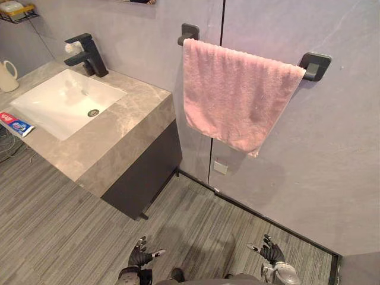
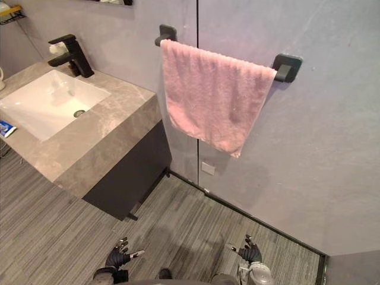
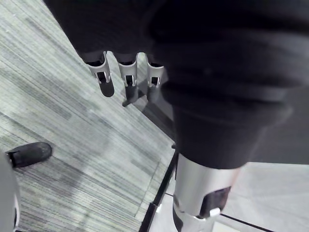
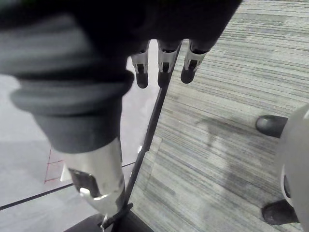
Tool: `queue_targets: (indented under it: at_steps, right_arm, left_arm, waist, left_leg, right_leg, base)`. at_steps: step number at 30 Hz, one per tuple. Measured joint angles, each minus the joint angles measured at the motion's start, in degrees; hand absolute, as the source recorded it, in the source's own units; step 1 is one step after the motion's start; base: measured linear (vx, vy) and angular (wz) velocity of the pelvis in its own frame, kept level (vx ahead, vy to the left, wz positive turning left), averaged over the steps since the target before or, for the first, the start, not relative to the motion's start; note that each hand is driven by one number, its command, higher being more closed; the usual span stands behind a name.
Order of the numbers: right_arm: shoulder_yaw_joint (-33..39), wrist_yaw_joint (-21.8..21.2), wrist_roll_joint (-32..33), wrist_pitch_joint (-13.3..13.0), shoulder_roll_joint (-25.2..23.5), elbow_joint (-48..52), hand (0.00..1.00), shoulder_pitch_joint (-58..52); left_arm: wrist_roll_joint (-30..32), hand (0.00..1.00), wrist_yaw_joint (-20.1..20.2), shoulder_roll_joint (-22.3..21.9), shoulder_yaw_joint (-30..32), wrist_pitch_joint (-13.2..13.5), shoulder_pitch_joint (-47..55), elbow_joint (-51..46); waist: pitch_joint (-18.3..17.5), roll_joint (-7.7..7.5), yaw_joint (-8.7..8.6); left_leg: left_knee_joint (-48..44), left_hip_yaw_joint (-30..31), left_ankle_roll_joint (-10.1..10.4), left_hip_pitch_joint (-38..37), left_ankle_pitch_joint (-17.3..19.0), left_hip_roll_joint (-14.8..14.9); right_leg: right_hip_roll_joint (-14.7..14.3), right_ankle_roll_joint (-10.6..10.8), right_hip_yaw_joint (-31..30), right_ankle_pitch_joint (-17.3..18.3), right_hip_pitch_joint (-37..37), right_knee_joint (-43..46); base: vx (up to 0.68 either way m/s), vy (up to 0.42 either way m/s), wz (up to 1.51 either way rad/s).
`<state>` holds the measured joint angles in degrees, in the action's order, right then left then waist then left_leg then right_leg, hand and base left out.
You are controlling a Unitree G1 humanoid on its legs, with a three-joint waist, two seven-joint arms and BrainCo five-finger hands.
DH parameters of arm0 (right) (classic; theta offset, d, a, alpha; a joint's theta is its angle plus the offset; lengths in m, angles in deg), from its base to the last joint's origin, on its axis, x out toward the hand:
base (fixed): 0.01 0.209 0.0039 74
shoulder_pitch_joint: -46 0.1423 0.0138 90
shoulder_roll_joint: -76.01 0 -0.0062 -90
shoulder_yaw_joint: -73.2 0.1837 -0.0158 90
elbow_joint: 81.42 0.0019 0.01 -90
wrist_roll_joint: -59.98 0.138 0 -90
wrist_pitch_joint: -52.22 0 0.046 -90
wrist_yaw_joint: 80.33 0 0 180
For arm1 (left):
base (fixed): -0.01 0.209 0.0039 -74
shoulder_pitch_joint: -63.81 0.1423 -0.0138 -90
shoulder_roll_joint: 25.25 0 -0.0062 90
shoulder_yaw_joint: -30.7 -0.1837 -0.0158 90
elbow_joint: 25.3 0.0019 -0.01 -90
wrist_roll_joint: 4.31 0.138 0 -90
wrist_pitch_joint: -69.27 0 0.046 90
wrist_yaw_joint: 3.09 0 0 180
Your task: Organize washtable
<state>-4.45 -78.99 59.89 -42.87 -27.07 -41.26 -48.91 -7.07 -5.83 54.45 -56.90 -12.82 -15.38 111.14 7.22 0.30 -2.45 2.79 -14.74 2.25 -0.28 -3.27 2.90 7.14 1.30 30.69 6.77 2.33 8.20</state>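
A stone washtable (image 1: 127, 133) with a white sink (image 1: 62, 104) and a black tap (image 1: 88, 54) stands at the left. A toothpaste tube (image 1: 16, 124) lies on its front left edge, and a cream jug (image 1: 7, 76) stands at the far left. A pink towel (image 1: 234, 95) hangs over a black wall rail (image 1: 314, 64). My left hand (image 1: 140, 255) hangs low over the floor, well short of the washtable, fingers relaxed and empty. My right hand (image 1: 271, 249) hangs likewise at the lower right, open and empty.
A small wire shelf (image 1: 16, 12) with items sits on the wall at the top left. A dark cabinet (image 1: 145, 172) stands under the counter. Grey striped flooring (image 1: 71, 237) stretches between me and the washtable. A black floor strip (image 1: 261, 217) runs along the wall.
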Motion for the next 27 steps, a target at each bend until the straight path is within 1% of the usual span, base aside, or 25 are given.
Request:
queue_targets:
  at_steps: [1, 2, 3, 4, 5, 6, 7, 8, 9, 10, 11, 12, 13, 14, 15, 16, 19, 20, 21, 22, 23, 24, 25, 26, 27]
  right_arm:
    - [0.0, 0.0, 0.0, 0.0, 0.2, -0.7, 0.00, 0.7]
    - [0.1, 0.1, -0.1, 0.0, 0.9, -1.7, 0.00, 1.6]
    - [0.0, 0.3, -0.4, 0.0, 1.4, -2.8, 0.00, 2.2]
    - [0.0, 0.5, -0.6, 0.2, 2.2, -3.2, 0.00, 2.3]
    - [0.0, 0.9, -0.8, 0.3, 2.7, -3.3, 0.00, 2.2]
    - [-0.1, 1.2, -1.2, 0.5, 3.7, -4.0, 0.00, 2.4]
    - [-0.1, 1.2, -1.3, 0.5, 4.3, -4.5, 0.00, 2.5]
    - [0.3, 1.3, -1.6, 0.6, 5.4, -5.1, 0.00, 2.9]
    - [1.1, 1.4, -1.6, 0.9, 5.7, -5.5, 0.00, 2.9]
    - [1.3, 1.4, -1.6, 1.1, 4.6, -5.3, 0.00, 2.7]
    - [1.3, 1.3, -1.6, 1.1, 3.9, -5.2, 0.00, 2.6]
    - [1.3, 1.2, -1.6, 1.2, 2.5, -5.2, 0.00, 2.2]
    - [1.3, 1.2, -1.6, 1.2, 2.0, -5.3, 0.00, 2.3]
    - [1.1, 1.1, -1.7, 1.2, 1.1, -5.3, 0.00, 2.9]
    - [1.1, 1.1, -1.7, 1.2, 0.8, -5.3, 0.00, 3.3]
    - [0.7, 1.0, -1.9, 1.2, 0.7, -5.3, 0.00, 4.8]
    - [0.1, 1.0, -2.8, 1.2, 1.0, -5.3, 0.00, 5.9]
    - [-0.4, 0.9, -2.8, 1.3, 1.4, -5.3, 0.00, 6.1]
    - [-1.4, 1.0, -2.8, 1.5, 2.0, -5.3, 0.00, 5.9]
    - [-1.9, 0.9, -2.9, 1.6, 2.2, -5.3, 0.00, 5.7]
    - [-3.4, 0.9, -2.9, 1.7, 2.4, -4.7, 0.00, 5.2]
    - [-4.5, 0.7, -2.9, 1.8, 2.1, -3.1, 0.00, 3.9]
    - [-4.7, 0.6, -2.9, 1.7, 2.0, -2.4, 0.00, 3.2]
    - [-5.9, 0.3, -2.9, 1.7, 2.0, -1.5, 0.00, 2.4]
    - [-6.8, -0.4, -2.9, 1.7, 2.0, -0.9, 0.00, 2.1]
  left_arm:
    - [-0.1, 0.00, 0.0, 0.0, 0.0, 0.0, -0.1, -0.2]
    - [-0.2, 0.00, 0.0, -0.2, 0.0, 0.0, -0.6, -0.2]
    - [-0.8, 0.00, -0.1, -0.3, 0.0, -0.1, -0.6, -0.2]
    - [-1.1, 0.00, -0.2, -0.4, 0.0, -0.2, -0.6, -0.2]
    - [-1.2, 0.00, -0.2, -0.5, 0.0, -0.3, -0.4, -0.2]
    - [-1.2, 0.00, -0.3, -0.9, 0.6, -0.5, -0.1, -0.2]
    - [-1.2, 0.00, -0.4, -1.0, 0.6, -0.6, -0.1, -0.2]
    - [-1.2, 0.00, -0.6, -1.3, 0.7, -0.6, -0.4, -0.1]
    - [-1.2, 0.00, -0.8, -1.3, 1.3, -0.7, -1.4, 0.2]
    - [-1.2, 0.00, -1.1, -0.9, 1.8, -0.6, -2.0, 0.2]
    - [-1.2, 0.00, -1.1, -0.7, 1.8, -0.7, -2.2, 0.2]
    - [-1.1, 0.00, -1.1, 0.6, 2.2, -0.7, -2.7, 0.3]
    - [-1.1, 0.00, -1.1, 0.8, 2.3, -0.7, -2.7, 0.4]
    - [-1.1, 0.00, -1.1, 1.4, 2.8, -0.7, -2.4, 0.4]
    - [-1.1, 0.00, -1.1, 1.7, 2.9, -0.7, -2.3, 0.4]
    - [-1.1, 0.00, -1.1, 1.7, 3.9, -0.6, -1.7, 0.6]
    - [-1.2, 0.00, -1.1, 1.6, 5.0, -0.7, -0.9, 2.6]
    - [-1.2, 0.00, -1.1, 1.6, 5.0, -0.8, -0.6, 2.6]
    - [-1.3, 0.00, -1.1, 1.6, 5.1, -0.9, -0.6, 2.4]
    - [-1.6, 0.00, -1.1, 1.6, 5.1, -0.9, -0.6, 2.2]
    - [-2.1, 0.00, -1.1, 1.8, 5.4, -1.0, -0.3, 1.3]
    - [-2.5, 0.00, -1.1, 2.1, 5.8, -1.0, -0.4, 0.4]
    - [-2.7, 0.00, -1.1, 2.3, 6.0, -1.0, -0.4, 0.0]
    - [-3.0, 0.00, -1.1, 2.5, 6.3, -1.1, -0.7, -0.2]
    - [-3.3, 0.00, -1.1, 2.4, 6.7, -1.1, -0.8, -0.4]
  waist:
    - [0.2, -0.15, -0.05]
    - [0.7, -0.39, -0.16]
    - [1.7, -0.83, -0.26]
    - [1.8, -1.04, -0.33]
    - [2.1, -1.28, -0.52]
    - [2.2, -1.60, -1.39]
    - [2.1, -1.24, -1.56]
    - [1.6, 0.38, -1.95]
    - [1.9, 0.24, -1.93]
    - [1.8, -0.19, -1.58]
    - [1.8, -0.37, -1.65]
    - [1.4, -1.05, -1.47]
    - [1.3, -1.18, -1.10]
    - [1.3, -1.40, -0.19]
    - [1.2, -1.41, 0.20]
    - [1.6, -0.87, 0.42]
    - [2.0, -0.44, 0.70]
    - [2.4, 0.25, 1.13]
    - [2.9, -0.06, 1.57]
    - [3.2, -0.04, 1.86]
    - [3.8, -0.63, 1.67]
    - [4.4, -1.57, 0.79]
    - [4.7, -2.14, 0.03]
    - [5.9, -3.01, -0.20]
    - [6.8, -3.08, 0.65]
  left_leg:
    - [-1.1, -0.1, 0.2, 1.8, -0.1, 0.0]
    - [-3.7, -4.2, -0.1, 4.6, 1.0, 0.7]
    - [-6.5, -13.3, -2.0, 5.3, 2.3, 2.7]
    - [-7.9, -17.3, -2.8, 5.3, 2.8, 3.7]
    - [-9.7, -22.8, -3.3, 4.6, 3.2, 5.5]
    - [-11.3, -31.5, -3.3, 2.5, 3.3, 8.8]
    - [-11.3, -34.2, -3.3, 1.7, 3.3, 10.1]
    - [-9.8, -37.3, -0.4, 0.7, 3.2, 11.2]
    - [-8.1, -35.9, -1.5, 0.7, 2.4, 8.6]
    - [-5.4, -33.0, -2.4, 0.6, 1.9, 5.5]
    - [-4.5, -31.7, -2.7, 0.6, 1.6, 4.3]
    - [-3.8, -29.3, -3.0, 0.6, 1.7, 2.2]
    - [-3.9, -28.8, -3.3, 0.6, 1.9, 1.6]
    - [-5.7, -27.9, -4.7, 1.3, 3.0, 1.1]
    - [-7.4, -27.6, -4.9, 2.1, 3.8, 1.3]
    - [-12.4, -26.6, -5.6, 4.7, 6.8, 2.3]
    - [-20.4, -24.3, -6.3, 8.6, 11.9, 4.2]
    - [-23.7, -23.1, -6.2, 10.2, 14.7, 4.6]
    - [-25.7, -21.7, -6.4, 11.8, 16.8, 3.8]
    - [-25.7, -21.0, -6.8, 12.2, 17.3, 3.2]
    - [-24.7, -18.1, -7.2, 12.8, 17.4, 0.6]
    - [-23.6, -13.6, -7.5, 12.6, 17.6, -2.6]
    - [-23.4, -11.6, -8.1, 12.5, 18.0, -4.3]
    - [-23.3, -9.6, -9.5, 11.3, 18.6, -6.2]
    - [-23.2, -8.8, -9.6, 9.8, 18.7, -7.2]
  right_leg:
    - [0.6, -0.1, 1.5, -0.1, -0.7, 0.3]
    - [2.0, -0.3, 4.7, -0.2, -1.8, 0.8]
    - [3.5, -0.2, 7.4, -0.5, -1.6, 1.4]
    - [4.5, -0.1, 8.7, -0.6, -1.4, 1.9]
    - [6.0, 0.4, 10.7, -0.8, -0.8, 2.4]
    - [8.3, 1.5, 14.0, -1.5, 0.2, 2.7]
    - [9.0, 2.1, 15.3, -1.9, 0.6, 2.7]
    - [9.9, 3.8, 17.6, -2.8, 1.2, 2.7]
    - [10.9, 4.2, 18.6, -3.8, 2.1, 2.3]
    - [11.1, 4.8, 19.9, -4.8, 3.6, -0.2]
    - [11.2, 5.2, 20.2, -5.1, 4.1, -1.3]
    - [11.9, 5.1, 20.2, -5.9, 5.7, -2.4]
    - [12.3, 5.4, 20.2, -6.3, 6.1, -2.4]
    - [13.2, 6.2, 20.5, -6.8, 6.6, -2.4]
    - [13.5, 6.8, 20.5, -7.2, 6.6, -2.4]
    - [13.9, 7.9, 21.1, -7.9, 6.4, -2.3]
    - [14.3, 8.4, 21.8, -8.0, 6.4, -0.9]
    - [15.8, 9.0, 22.0, -6.5, 5.9, 2.3]
    - [18.6, 7.0, 21.8, -3.4, 4.7, 7.5]
    - [20.0, 3.0, 20.5, -1.0, 3.6, 10.5]
    - [20.1, -6.1, 13.1, 5.8, -0.1, 15.0]
    - [17.7, -9.7, 2.8, 11.8, -3.5, 17.4]
    - [16.3, -9.8, -2.1, 14.0, -4.2, 18.9]
    - [14.7, -6.7, -8.4, 16.0, -5.9, 23.3]
    - [13.0, -3.5, -10.3, 16.6, -8.8, 27.3]
  base:
    - [-0.21, 0.026, 1.08]
    - [-0.17, 0.079, 1.25]
    - [-0.15, 0.104, 1.31]
    - [-0.03, 0.147, 1.16]
    - [0.03, 0.183, 1.30]
    - [0.05, 0.276, 1.28]
    - [0.02, 0.270, 1.39]
    - [-0.01, 0.312, 1.05]
    - [-0.06, 0.326, 1.18]
    - [-0.08, 0.326, 0.99]
    - [-0.13, 0.331, 1.23]
    - [-0.10, 0.242, 0.97]
    - [-0.08, 0.242, 0.83]
    - [-0.01, 0.125, 0.31]
    - [-0.01, 0.133, 0.34]
    - [-0.02, 0.084, 0.24]
    - [-0.01, 0.100, 0.25]
    - [-0.02, 0.168, 0.39]
    - [-0.05, 0.193, 0.43]
    - [-0.09, 0.224, 0.64]
    - [-0.05, 0.245, 1.02]
    - [0.01, 0.228, 1.34]
    - [0.14, 0.161, 1.66]
    - [0.22, 0.088, 1.26]
    - [0.26, 0.106, 0.96]
